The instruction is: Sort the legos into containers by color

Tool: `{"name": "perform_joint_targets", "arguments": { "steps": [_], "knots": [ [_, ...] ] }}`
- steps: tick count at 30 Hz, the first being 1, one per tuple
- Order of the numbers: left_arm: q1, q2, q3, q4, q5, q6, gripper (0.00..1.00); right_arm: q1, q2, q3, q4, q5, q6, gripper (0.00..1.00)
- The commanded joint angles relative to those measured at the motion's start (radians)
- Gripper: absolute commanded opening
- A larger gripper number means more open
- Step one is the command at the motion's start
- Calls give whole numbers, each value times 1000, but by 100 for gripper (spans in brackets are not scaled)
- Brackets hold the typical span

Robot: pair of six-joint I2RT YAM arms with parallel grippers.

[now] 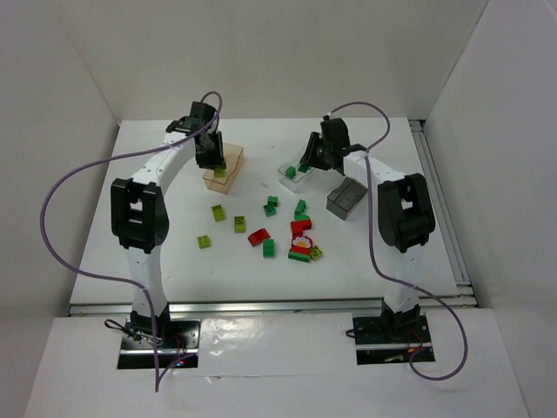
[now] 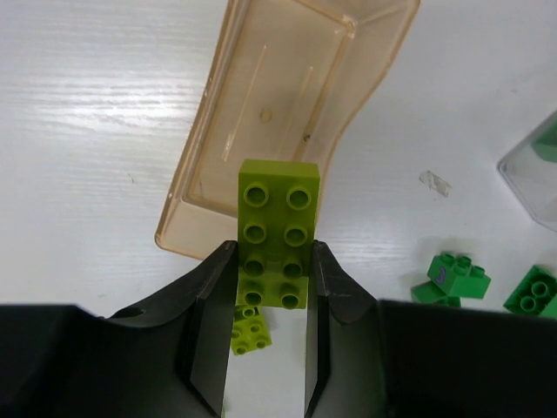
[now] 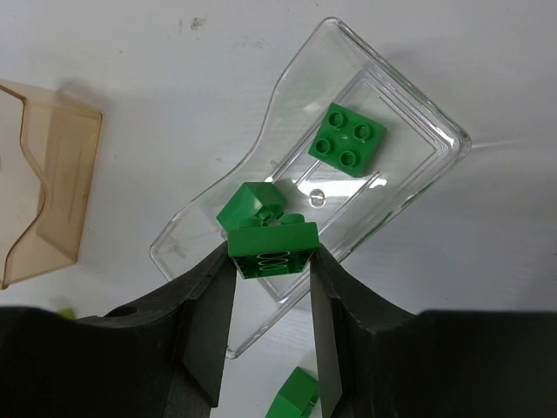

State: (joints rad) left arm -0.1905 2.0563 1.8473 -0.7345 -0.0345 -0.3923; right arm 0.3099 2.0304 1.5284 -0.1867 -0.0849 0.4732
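Both arms arch forward, wrists down; left end effector [image 2: 271, 261] clamps lime brick [image 2: 278, 218] over amber tub [image 2: 287, 78], right end effector [image 3: 271, 259] clamps green brick [image 3: 271, 248] over clear tub [image 3: 409, 165].

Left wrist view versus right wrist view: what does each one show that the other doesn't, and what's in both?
Only the left wrist: the left gripper shut on a long lime brick above the amber tub, and a small lime brick on the white table beneath. Only the right wrist: the right gripper shut on a dark green brick over the clear tub, which holds a square green brick and a tilted green brick. Both: the amber tub, the clear tub, the white table.
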Motion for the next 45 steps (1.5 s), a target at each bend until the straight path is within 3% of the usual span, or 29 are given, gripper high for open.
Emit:
{"name": "perform_joint_targets", "arguments": {
  "steps": [1,2,3,5,6,10,13,19,23,25,36,43,44,45],
  "knots": [
    [-1,22,56,-2,-65,3,5,18,2,72,-20,30,-31,43],
    [-1,36,73,-12,-65,3,12,18,2,72,-20,30,-41,49],
    [-1,36,73,-13,-65,3,34,27,2,85,-20,30,-41,55],
    [-1,47,84,-13,-56,3,57,28,2,102,-43,42,-50,69],
    [-10,47,84,-13,-56,3,72,28,2,114,-43,53,-50,69],
    [-20,47,93,-23,-56,12,82,28,-35,105,-43,62,-59,71],
    [-30,19,104,-39,-99,12,82,37,-100,66,-53,83,-59,71],
    [-79,-239,-172,-39,-218,-120,66,104,-338,-163,-14,161,-91,78],
    [-79,-330,-403,-11,-225,-336,74,127,-427,-289,-33,174,-82,88],
    [-92,-331,-476,18,-216,-371,81,138,-446,-332,-56,174,-82,89],
    [-119,-222,-566,138,-239,-477,77,178,-503,-404,-56,154,-64,89],
    [-119,-151,-546,161,-239,-459,61,178,-503,-413,-65,145,-73,88],
    [-119,-151,-536,161,-239,-459,56,178,-503,-413,-65,145,-73,88],
    [-119,-151,-536,161,-239,-459,46,178,-503,-413,-65,145,-73,88]
  ]
}}
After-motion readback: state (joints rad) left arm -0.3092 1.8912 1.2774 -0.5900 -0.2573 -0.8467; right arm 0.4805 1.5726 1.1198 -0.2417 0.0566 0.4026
